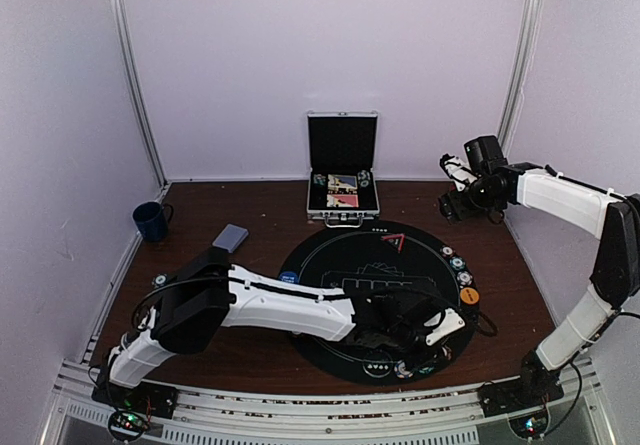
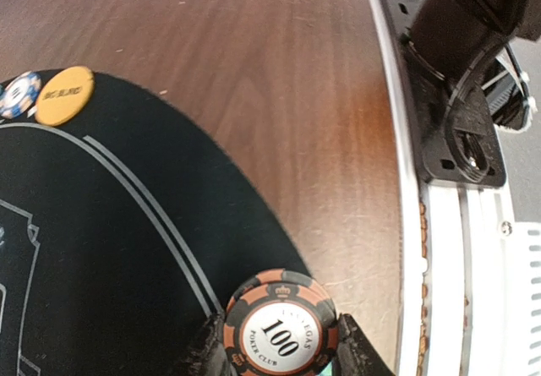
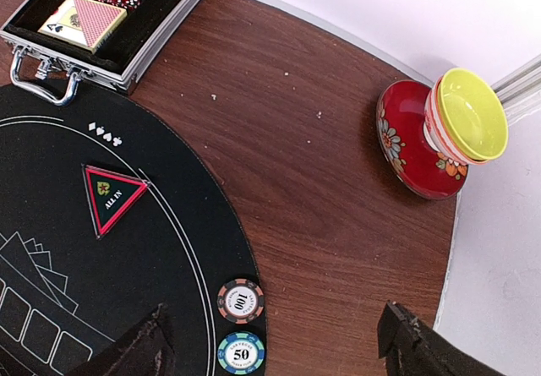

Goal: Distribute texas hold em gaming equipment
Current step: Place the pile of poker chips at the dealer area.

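Observation:
My left gripper (image 2: 281, 346) is shut on a red-and-black striped poker chip (image 2: 281, 325) marked 100, held by its edges over the near right rim of the black round mat (image 2: 84, 266). From above, the left gripper (image 1: 440, 327) reaches across the mat (image 1: 330, 255). An orange button (image 2: 63, 95) and a blue-white chip (image 2: 21, 95) lie on the mat's rim farther off. My right gripper (image 3: 279, 346) is open and holds nothing, high over a 100 chip (image 3: 241, 300) and a teal 50 chip (image 3: 241, 353). In the overhead view it (image 1: 450, 203) hangs at the back right.
A silver case (image 3: 51, 63) stands open at the back with cards and a chip inside. A deck (image 1: 230, 236) and a dark blue mug (image 1: 150, 220) are at the left. Stacked red and yellow bowls (image 3: 423, 135) lie by the right wall. A triangular all-in marker (image 3: 114, 194) lies on the mat.

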Robot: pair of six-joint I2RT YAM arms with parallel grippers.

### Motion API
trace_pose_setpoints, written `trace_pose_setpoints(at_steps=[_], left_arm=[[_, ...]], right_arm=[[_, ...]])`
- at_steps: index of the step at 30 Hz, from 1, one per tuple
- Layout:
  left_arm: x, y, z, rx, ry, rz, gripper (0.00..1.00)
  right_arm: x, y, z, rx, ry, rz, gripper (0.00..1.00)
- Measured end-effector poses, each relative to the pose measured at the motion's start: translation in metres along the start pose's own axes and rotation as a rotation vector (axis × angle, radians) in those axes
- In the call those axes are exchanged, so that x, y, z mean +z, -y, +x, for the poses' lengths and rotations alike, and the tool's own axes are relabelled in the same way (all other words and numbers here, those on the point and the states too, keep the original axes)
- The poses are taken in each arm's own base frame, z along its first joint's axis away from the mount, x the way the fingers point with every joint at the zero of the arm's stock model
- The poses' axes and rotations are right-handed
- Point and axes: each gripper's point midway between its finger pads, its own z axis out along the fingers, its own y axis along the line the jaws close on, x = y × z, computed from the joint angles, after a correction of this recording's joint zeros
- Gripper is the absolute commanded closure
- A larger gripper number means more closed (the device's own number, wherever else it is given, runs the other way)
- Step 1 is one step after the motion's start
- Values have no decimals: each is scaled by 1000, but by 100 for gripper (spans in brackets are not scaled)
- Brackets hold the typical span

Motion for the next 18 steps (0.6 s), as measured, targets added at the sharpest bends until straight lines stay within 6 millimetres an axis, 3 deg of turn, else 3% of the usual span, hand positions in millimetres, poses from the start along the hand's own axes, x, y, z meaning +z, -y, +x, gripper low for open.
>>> trace_pose_setpoints(at_steps=[18], left_arm=[[17, 3, 9, 77, -23, 6, 90]], right_arm=[[0, -3, -1, 0, 4, -18, 15]])
